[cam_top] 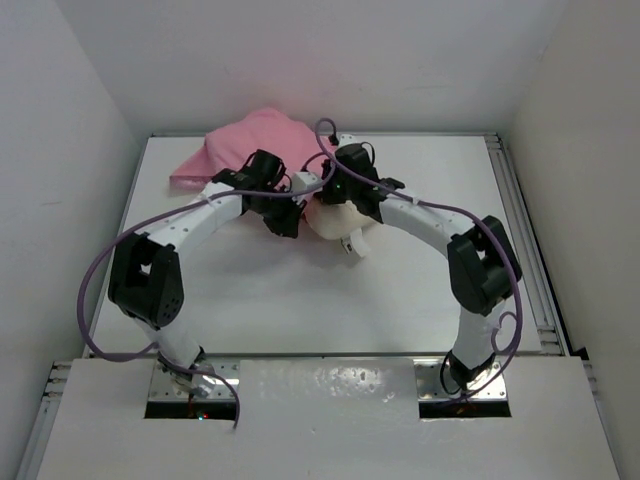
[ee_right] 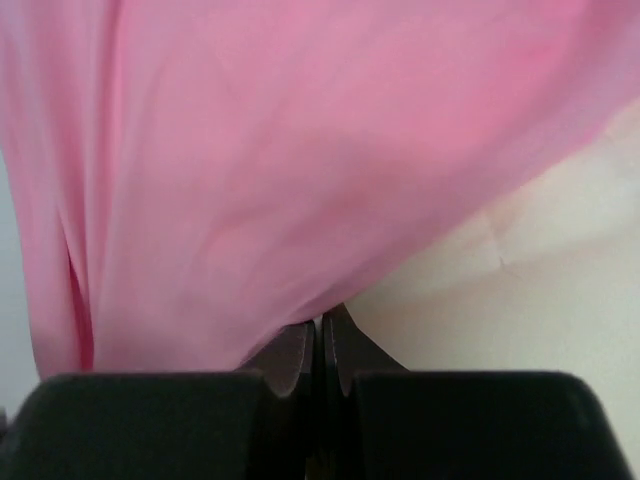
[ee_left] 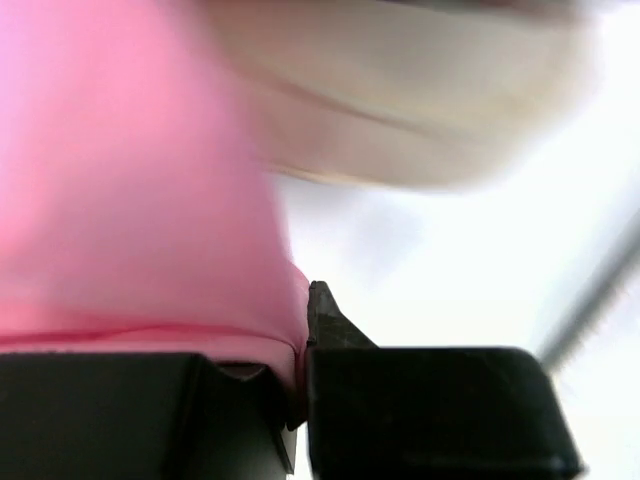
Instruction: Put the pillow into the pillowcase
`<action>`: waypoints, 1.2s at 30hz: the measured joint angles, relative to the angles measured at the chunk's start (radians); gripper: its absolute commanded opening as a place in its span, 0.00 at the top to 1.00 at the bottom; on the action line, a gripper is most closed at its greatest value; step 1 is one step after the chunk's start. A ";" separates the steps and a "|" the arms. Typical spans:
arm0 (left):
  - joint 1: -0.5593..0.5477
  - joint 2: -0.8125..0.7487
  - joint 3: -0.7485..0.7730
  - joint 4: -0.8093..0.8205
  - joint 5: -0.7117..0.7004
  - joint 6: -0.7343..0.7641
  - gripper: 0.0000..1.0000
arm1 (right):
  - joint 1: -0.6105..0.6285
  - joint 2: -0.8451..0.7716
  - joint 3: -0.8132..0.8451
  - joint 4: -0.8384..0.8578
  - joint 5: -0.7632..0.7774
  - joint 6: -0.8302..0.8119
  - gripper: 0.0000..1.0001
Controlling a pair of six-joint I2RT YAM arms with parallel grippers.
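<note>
The left claw (ee_left: 298, 365) is pinched narrow on a fold of the pillowcase (ee_left: 130, 180), whose pink satin rises ahead of it and to its left. The pillow (ee_left: 420, 110), blurred, lies beyond its fingertips to the right. The right claw (ee_right: 320, 335) is closed tight on the pink cloth hanging before it, with the cream pillow just past its right finger. Seen from above, both claws meet at the pillow above the table (cam_top: 300, 300)

My left arm (cam_top: 195, 215) and right arm (cam_top: 425, 220) crook inward at the near edge of the shiny pink satin pillowcase (ee_right: 300, 150), left gripper (ee_left: 300, 350) and right gripper (ee_right: 320, 335) both pinching its cloth.
</note>
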 measured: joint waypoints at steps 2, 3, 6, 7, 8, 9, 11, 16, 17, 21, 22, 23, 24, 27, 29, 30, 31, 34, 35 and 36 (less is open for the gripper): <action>-0.021 0.000 0.039 -0.069 0.065 0.064 1.00 | -0.005 0.003 0.012 0.020 0.026 0.040 1.00; -0.027 0.000 0.055 -0.101 0.094 0.088 1.00 | -0.003 0.007 0.023 0.023 0.036 0.060 1.00; -0.027 0.000 0.086 -0.171 0.165 0.144 1.00 | 0.008 0.027 0.046 0.044 0.034 0.119 1.00; -0.020 0.000 0.086 -0.184 0.184 0.154 1.00 | 0.011 0.034 0.046 0.054 0.028 0.137 1.00; -0.013 0.000 0.081 -0.193 0.201 0.161 1.00 | 0.014 0.041 0.042 0.064 0.021 0.151 0.96; -0.001 0.000 0.071 -0.199 0.219 0.169 1.00 | 0.015 0.044 0.033 0.077 0.010 0.161 0.85; 0.024 0.000 0.049 -0.212 0.245 0.189 0.70 | 0.015 0.042 -0.010 0.113 -0.013 0.177 0.38; 0.047 -0.004 0.024 -0.335 0.267 0.286 0.29 | -0.002 -0.018 -0.161 0.149 -0.073 0.142 0.15; 0.048 -0.005 0.028 -0.357 0.263 0.307 0.28 | -0.014 -0.039 -0.187 0.140 -0.080 0.136 0.20; 0.056 0.000 0.138 -0.426 0.241 0.351 0.34 | -0.101 -0.142 -0.253 0.111 -0.103 0.127 0.86; 0.059 0.006 0.185 -0.415 0.232 0.338 0.36 | -0.128 -0.159 -0.255 0.108 -0.100 0.140 0.86; 0.063 0.015 0.232 -0.384 0.218 0.319 0.36 | -0.157 -0.171 -0.255 0.107 -0.095 0.153 0.66; 0.063 0.028 0.272 -0.346 0.195 0.287 0.36 | -0.185 -0.178 -0.254 0.106 -0.090 0.169 0.50; 0.050 0.109 0.389 -0.196 0.051 0.154 0.26 | -0.259 -0.168 -0.230 0.077 -0.050 0.214 0.15; 0.032 0.190 0.452 -0.074 -0.082 0.083 0.17 | -0.293 -0.143 -0.200 0.052 -0.033 0.235 0.08; 0.021 0.228 0.470 -0.014 -0.145 0.054 0.14 | -0.308 -0.120 -0.174 0.036 -0.020 0.248 0.07; 0.006 0.271 0.488 0.040 -0.228 0.023 0.13 | -0.322 -0.089 -0.137 0.018 -0.016 0.263 0.06; -0.032 0.414 0.570 0.146 -0.425 -0.031 0.11 | -0.352 0.011 -0.050 -0.002 -0.014 0.303 0.04; -0.039 0.461 0.604 0.163 -0.477 -0.044 0.11 | -0.359 0.038 -0.033 -0.007 -0.019 0.314 0.02; -0.045 0.516 0.651 0.168 -0.527 -0.058 0.11 | -0.364 0.065 -0.020 -0.009 -0.026 0.325 0.01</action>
